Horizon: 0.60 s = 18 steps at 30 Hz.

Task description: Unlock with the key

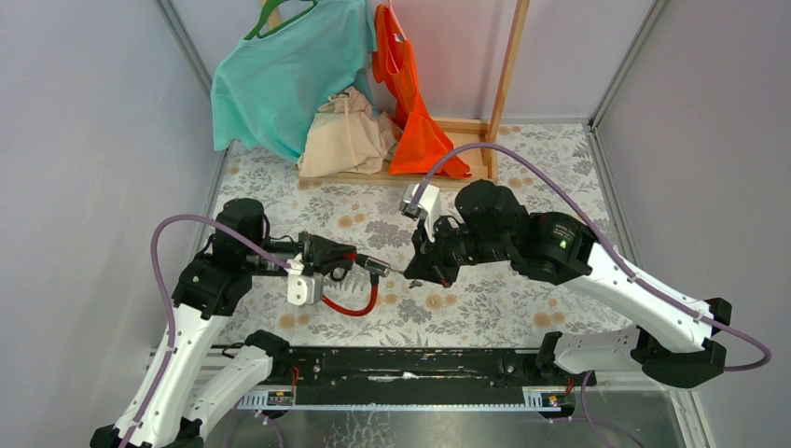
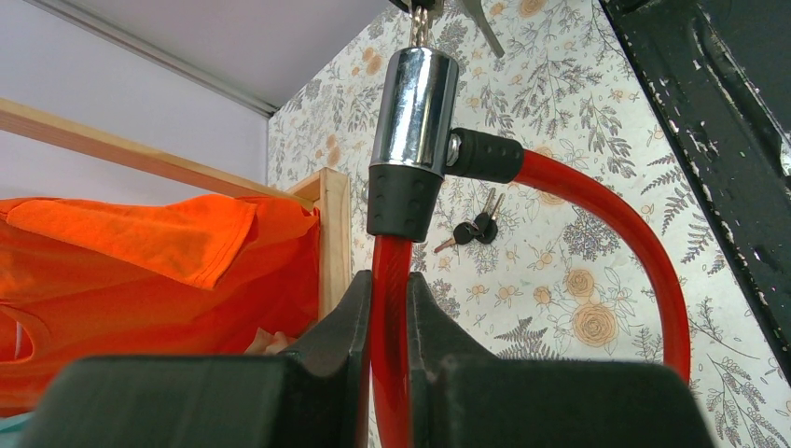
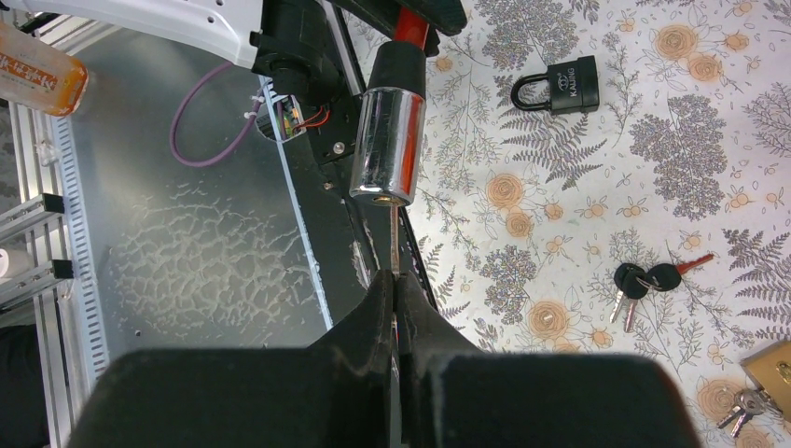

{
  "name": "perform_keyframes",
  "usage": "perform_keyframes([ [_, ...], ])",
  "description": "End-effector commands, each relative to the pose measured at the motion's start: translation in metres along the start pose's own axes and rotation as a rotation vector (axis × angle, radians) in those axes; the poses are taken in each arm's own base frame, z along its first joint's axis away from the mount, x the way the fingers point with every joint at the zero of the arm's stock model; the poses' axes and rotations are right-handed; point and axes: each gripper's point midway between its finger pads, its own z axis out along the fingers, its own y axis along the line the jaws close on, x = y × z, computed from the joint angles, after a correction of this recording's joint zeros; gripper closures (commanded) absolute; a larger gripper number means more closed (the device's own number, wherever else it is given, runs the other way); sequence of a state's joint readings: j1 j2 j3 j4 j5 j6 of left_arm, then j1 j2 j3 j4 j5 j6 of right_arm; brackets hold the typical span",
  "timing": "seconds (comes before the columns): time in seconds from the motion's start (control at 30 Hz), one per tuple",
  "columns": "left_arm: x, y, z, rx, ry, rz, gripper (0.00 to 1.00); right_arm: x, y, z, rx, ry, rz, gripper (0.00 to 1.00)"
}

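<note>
"Cable lock first, or the surroundings?"

"Surroundings, biggest down. A flower-patterned bench carries everything. At its far edge a wooden rack holds a teal shirt and an orange garment, with a beige cloth bag bunched between them."

"And the lock itself?"

"Held between the two arms, over the near part of the bench. A red cable loops into a black collar and a chrome cylinder. The left fingers are closed on the red cable just below the collar."

"Where is the key?"

"The key is pinched flat in the right fingers, which are closed tight on it. Its blade points straight at the cylinder's end face, tip at the keyhole. How deep it sits I cannot tell."

"Any writing?"

"A black padlock lying on the bench has white lettering that starts 'KA'; the rest is too small to be sure of. An orange label near the aluminium rail carries print I cannot read."

"Smaller bits?"

"A brass-coloured block, cut off by the picture's edge, with silver keys just beside it. Black-headed keys lie loose on the bench, well apart from the padlock."
</note>
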State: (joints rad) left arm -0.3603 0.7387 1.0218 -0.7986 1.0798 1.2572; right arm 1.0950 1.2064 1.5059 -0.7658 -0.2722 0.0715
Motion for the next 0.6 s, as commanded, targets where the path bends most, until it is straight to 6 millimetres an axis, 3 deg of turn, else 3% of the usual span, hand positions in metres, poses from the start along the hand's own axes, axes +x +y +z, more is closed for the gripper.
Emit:
perform_keyframes([
  [0.0,-0.018,0.012,-0.001,-0.029,-0.051,0.08,1.0,-0.022,0.001,-0.006,0.018,-0.082,-0.029,1.0],
  [0.57,-0.014,0.016,-0.001,-0.037,-0.031,0.079,1.0,-0.034,-0.002,0.007,0.032,-0.108,-0.033,1.0],
])
